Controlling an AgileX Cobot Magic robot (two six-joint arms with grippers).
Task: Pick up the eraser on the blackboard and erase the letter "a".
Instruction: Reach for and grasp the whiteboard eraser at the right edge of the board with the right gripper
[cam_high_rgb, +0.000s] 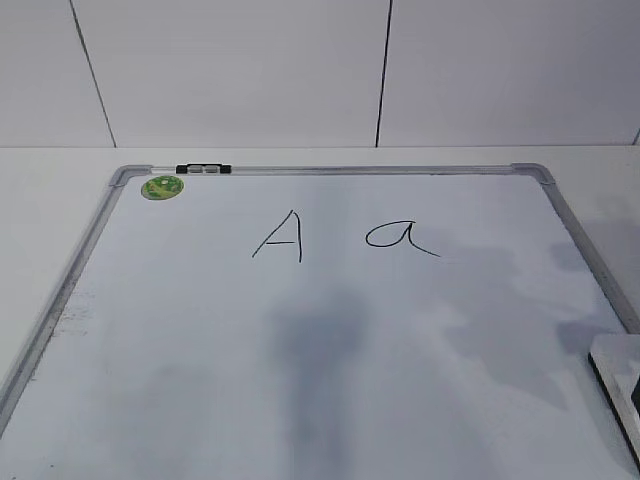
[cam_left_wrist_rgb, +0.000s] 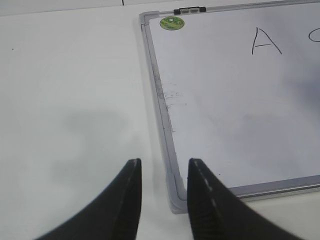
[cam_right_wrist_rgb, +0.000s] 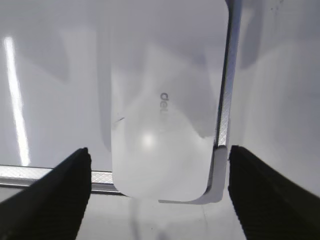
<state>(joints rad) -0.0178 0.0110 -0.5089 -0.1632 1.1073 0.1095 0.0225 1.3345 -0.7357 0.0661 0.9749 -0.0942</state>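
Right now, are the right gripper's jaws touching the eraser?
Apart. In the right wrist view the right gripper straddles the eraser, jaws wide, with board visible between each jaw and its sides.

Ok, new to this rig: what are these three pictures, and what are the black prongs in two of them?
One picture is a front camera looking down at a whiteboard lying on a table. The other two come from cameras on the robot's two wrists; the black prongs are each arm's tool. The left tool is open and empty above the board's near left corner. The right tool is open astride a white eraser at the board's right corner, not gripping it. On the board: a capital "A", a lowercase "a" and a green magnet.
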